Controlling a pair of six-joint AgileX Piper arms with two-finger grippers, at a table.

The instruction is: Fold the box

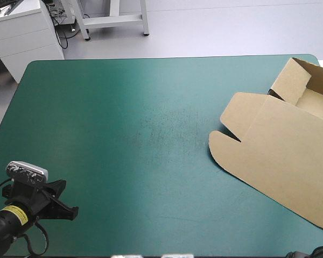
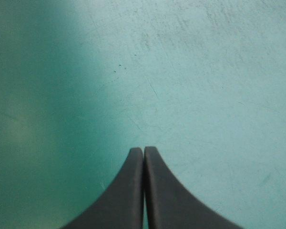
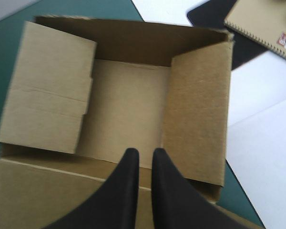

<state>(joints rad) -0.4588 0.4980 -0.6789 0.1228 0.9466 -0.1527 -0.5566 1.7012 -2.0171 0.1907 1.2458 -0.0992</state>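
The brown box (image 1: 280, 156) lies at the table's right side. Its lid (image 1: 258, 134) is spread flat toward the middle and its tray (image 1: 317, 102) stands open near the far right corner. In the right wrist view the tray (image 3: 128, 105) has its walls raised and a side flap (image 3: 47, 86) leaning outward. My right gripper (image 3: 144, 152) hovers over the tray's near wall with only a narrow gap between its fingers and nothing held. My left gripper (image 1: 70, 210) rests shut at the near left corner, far from the box, its tip (image 2: 143, 150) over bare teal-green cover.
Bare teal-green cover (image 1: 124, 134) stretches from the left arm to the lid. Beyond the table's right edge is a white surface (image 3: 271, 133) with a spiral notebook (image 3: 264, 24) and a dark pad (image 3: 214, 14). The box runs past the table's right edge.
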